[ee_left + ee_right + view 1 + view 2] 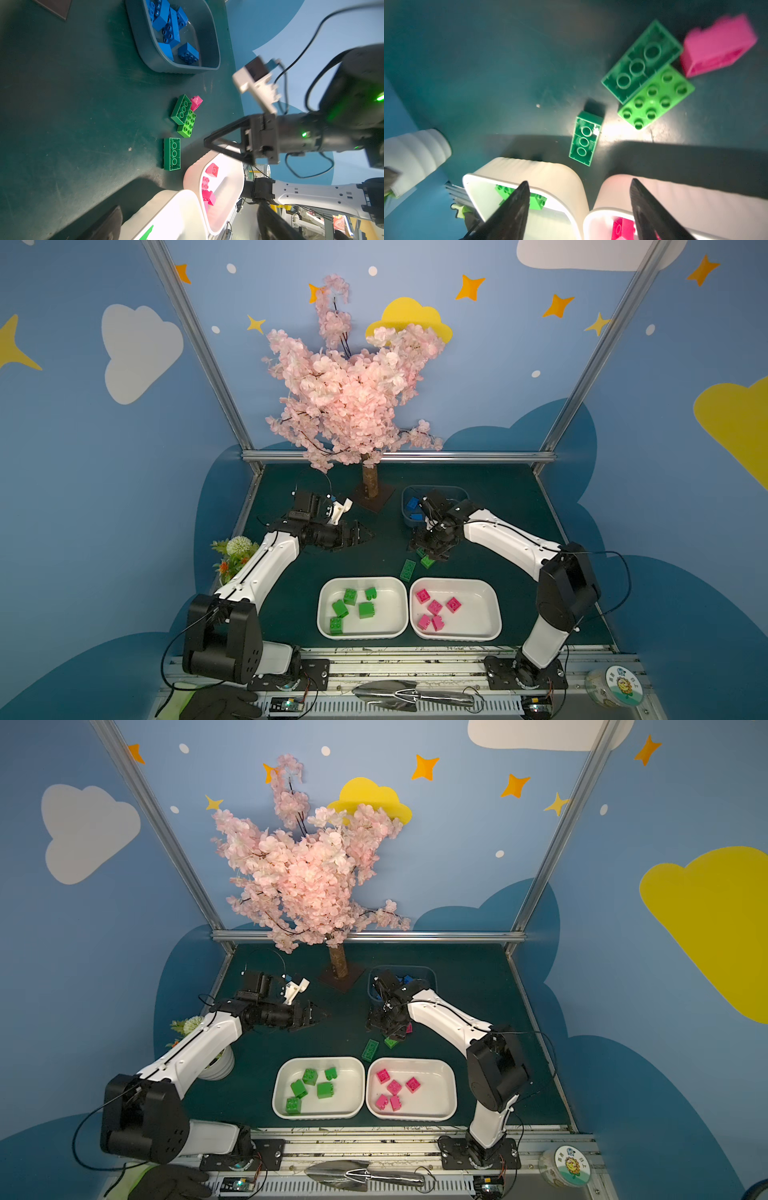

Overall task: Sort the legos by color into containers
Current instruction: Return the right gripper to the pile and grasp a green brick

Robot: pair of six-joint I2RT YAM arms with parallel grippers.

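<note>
Several loose legos lie on the dark mat: a dark green long brick, studs down, a bright green brick with another dark green one against it, and a pink brick. My right gripper hangs open and empty just above this cluster. My left gripper is wide open further left, holding nothing. One white tray holds green bricks, its neighbour holds pink ones. Blue bricks fill the grey-blue tub.
A pink blossom tree stands on a dark base plate at the back middle. A white flower pot sits at the left edge. A glove, a trowel and a round container lie on the front rail.
</note>
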